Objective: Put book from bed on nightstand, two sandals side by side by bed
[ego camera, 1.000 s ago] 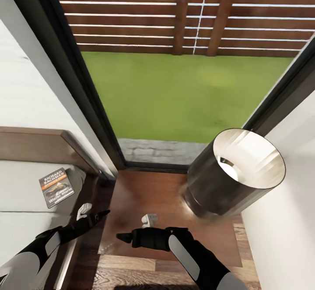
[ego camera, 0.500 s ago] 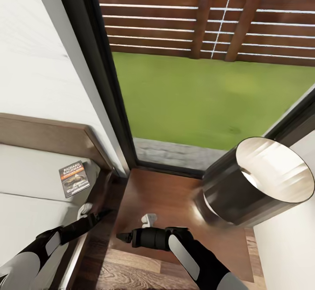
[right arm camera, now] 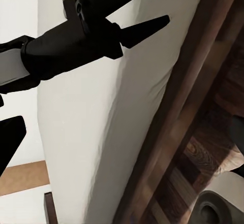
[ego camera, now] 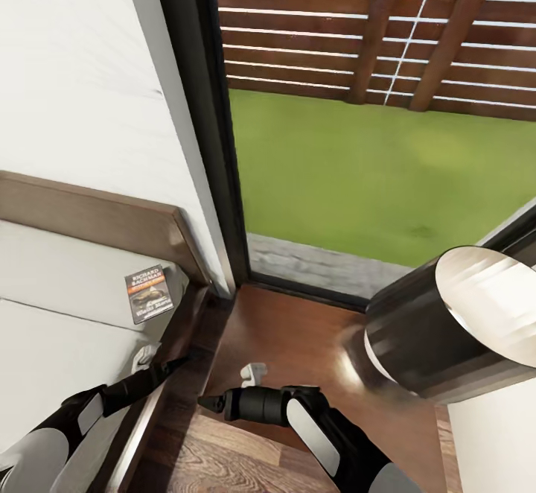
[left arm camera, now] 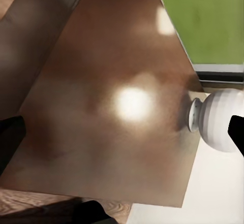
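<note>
Nearest, both black arms sit low in the head view. Left gripper (ego camera: 167, 368) hangs over the bed's dark wooden side rail, fingers spread, nothing between them; the right wrist view shows the same gripper (right arm camera: 140, 16) with its two fingers clearly apart above the pale mattress. Right gripper (ego camera: 211, 403) points across the near edge of the nightstand; can't tell if its fingers are spread or pressed together, nothing seen in them.

Low square dark brown wooden nightstand (ego camera: 294, 344) with glossy top is bare except for the lamp: black cylindrical shade (ego camera: 439, 329) at its right side, round white base (left arm camera: 218, 120) at the corner by the wall in the left wrist view.

Wide low bed (ego camera: 52, 307) with pale grey-white mattress and brown headboard lies left of the nightstand. Small thin dark paperback book (ego camera: 151, 293), white "RICHARD BACHMAN" lettering and orange band, lies flat on the mattress near the head corner next to the nightstand, well short of either gripper.

Beyond: dark-framed window (ego camera: 201, 121), green lawn, brown slatted fence.

Progress judgement: book not yet grasped or moved, so that step is open; sandals not dealt with here, status unknown.
</note>
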Tool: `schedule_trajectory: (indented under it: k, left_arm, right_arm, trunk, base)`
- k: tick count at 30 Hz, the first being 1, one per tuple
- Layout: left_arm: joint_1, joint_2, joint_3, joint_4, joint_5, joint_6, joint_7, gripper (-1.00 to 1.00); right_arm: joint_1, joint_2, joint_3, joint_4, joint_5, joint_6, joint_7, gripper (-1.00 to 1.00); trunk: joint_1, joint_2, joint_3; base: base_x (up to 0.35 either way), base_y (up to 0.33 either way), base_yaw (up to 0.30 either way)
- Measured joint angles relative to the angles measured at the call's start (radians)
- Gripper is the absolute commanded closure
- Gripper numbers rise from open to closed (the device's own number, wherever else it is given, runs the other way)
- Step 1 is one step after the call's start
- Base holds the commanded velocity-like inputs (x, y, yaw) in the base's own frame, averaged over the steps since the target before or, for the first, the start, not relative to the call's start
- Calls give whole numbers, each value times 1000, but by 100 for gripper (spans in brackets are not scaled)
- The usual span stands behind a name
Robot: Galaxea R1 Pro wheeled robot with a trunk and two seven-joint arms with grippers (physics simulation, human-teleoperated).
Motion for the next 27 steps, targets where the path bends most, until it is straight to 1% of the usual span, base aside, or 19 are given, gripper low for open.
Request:
schedule_trajectory:
  k: [5,14,18,27]
  left_arm:
    - [0,1,0,1,0,0,0,-100]
    - [0,0,1,2,1,0,1,-100]
    - [0,0,1,2,1,0,1,-100]
    - [1,0,1,2,1,0,0,-100]
  right_arm:
    - [0,0,0,0,0,0,0,-100]
    - [1,0,0,0,0,0,0,-100]
    - [1,0,0,0,0,0,0,-100]
    - [0,0,0,0,0,0,0,-100]
  trunk:
    - [0,0,0]
    - [0,0,0]
    - [0,0,0]
    - [0,0,0]
  base:
    - [-29,142,9]
    - [-5,18,9]
    - [0,1,155]
    - [0,0,225]
